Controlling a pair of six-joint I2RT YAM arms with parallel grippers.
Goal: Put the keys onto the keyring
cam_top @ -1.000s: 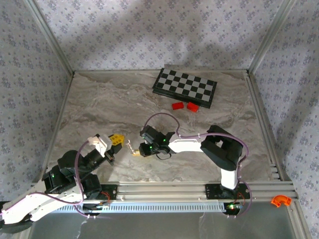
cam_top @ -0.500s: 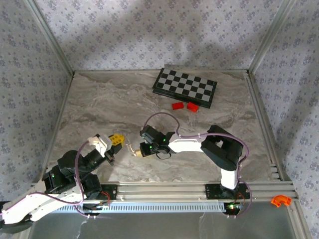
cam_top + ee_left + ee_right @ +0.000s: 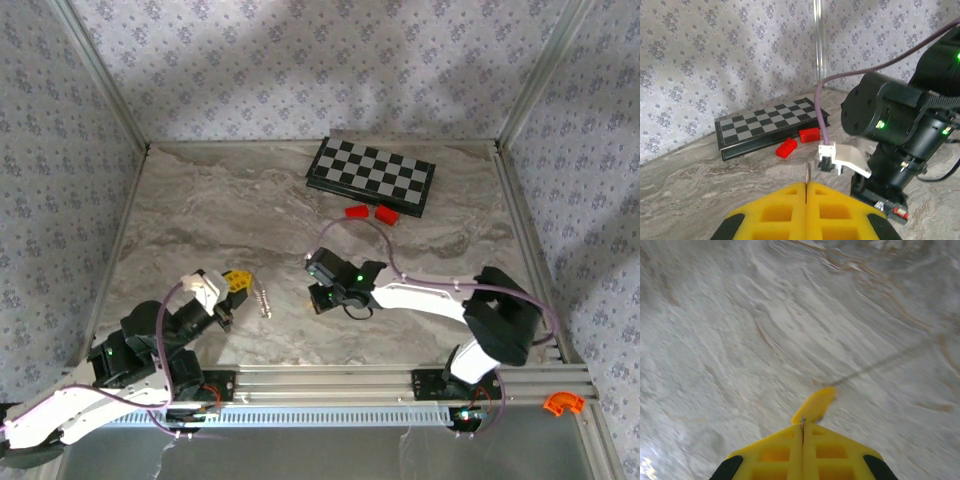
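Jutting from the left gripper (image 3: 232, 286), whose yellow fingers are pressed together on it, the keyring (image 3: 263, 298) hangs well above the marble table (image 3: 200, 220). In the left wrist view it is only a thin metal sliver seen edge-on. A little to its right, apart from it, the right gripper (image 3: 802, 432) is also clamped shut, with a blurred brass-coloured blade, which I take for a key (image 3: 815, 404), poking past its tips. The step in hand looks like threading. The next move calls for bringing the key's hole across to the ring's split end, squarely lined up, while the left arm holds firm. The split, the key's hole and any keys already on the ring cannot be made out.
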